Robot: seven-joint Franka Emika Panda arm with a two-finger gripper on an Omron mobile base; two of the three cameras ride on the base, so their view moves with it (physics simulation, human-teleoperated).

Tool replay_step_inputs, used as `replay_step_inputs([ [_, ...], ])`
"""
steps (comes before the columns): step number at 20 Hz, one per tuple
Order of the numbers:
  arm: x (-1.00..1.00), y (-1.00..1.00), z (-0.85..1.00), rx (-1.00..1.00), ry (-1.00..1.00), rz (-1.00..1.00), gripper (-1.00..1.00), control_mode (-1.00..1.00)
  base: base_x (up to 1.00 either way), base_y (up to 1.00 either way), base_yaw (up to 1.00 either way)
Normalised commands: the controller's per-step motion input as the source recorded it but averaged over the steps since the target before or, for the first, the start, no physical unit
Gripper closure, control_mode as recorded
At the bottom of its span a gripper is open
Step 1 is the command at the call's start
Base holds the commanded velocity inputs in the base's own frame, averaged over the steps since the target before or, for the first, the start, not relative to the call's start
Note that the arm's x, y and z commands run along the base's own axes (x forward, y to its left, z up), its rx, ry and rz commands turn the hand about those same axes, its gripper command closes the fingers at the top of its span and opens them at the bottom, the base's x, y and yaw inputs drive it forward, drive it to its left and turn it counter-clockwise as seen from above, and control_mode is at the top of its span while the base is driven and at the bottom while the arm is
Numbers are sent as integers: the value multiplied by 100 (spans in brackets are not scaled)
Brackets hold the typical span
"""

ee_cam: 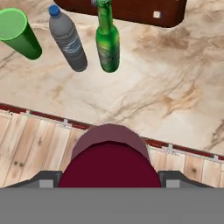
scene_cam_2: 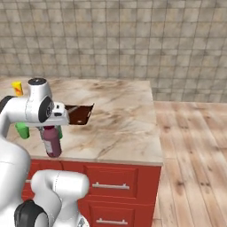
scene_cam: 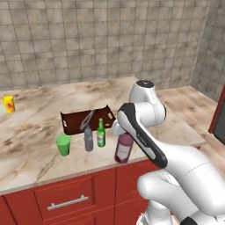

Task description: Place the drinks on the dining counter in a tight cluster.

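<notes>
The pincer (ee_cam: 109, 181) straddles the maroon bottle (scene_cam: 124, 148) near the counter (scene_cam: 184, 127) front edge, jaws wide at the cap; whether they press it cannot be told. The grey bottle (scene_cam: 88, 138) and green bottle (scene_cam: 101, 133) stand close together just beside it, so this one likely completes the cluster. The arm hides the bottle's top.

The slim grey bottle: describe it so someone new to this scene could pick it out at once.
On the marbled dining counter, look at the row of things near the front edge, in front of the dark red-brown tray. The slim grey bottle stands upright between the green cup and the green glass bottle. It alone is grey, with a small blue cap seen in the hand view.
</notes>
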Motion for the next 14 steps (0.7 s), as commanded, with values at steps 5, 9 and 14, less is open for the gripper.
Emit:
replay_step_inputs([
  [5,0,0,0,0,0,0,100,100,50,-27,20],
  [9,0,0,0,0,0,0,100,100,4,-53,7],
  [14,0,0,0,0,0,0,100,100,15,-31,5],
])
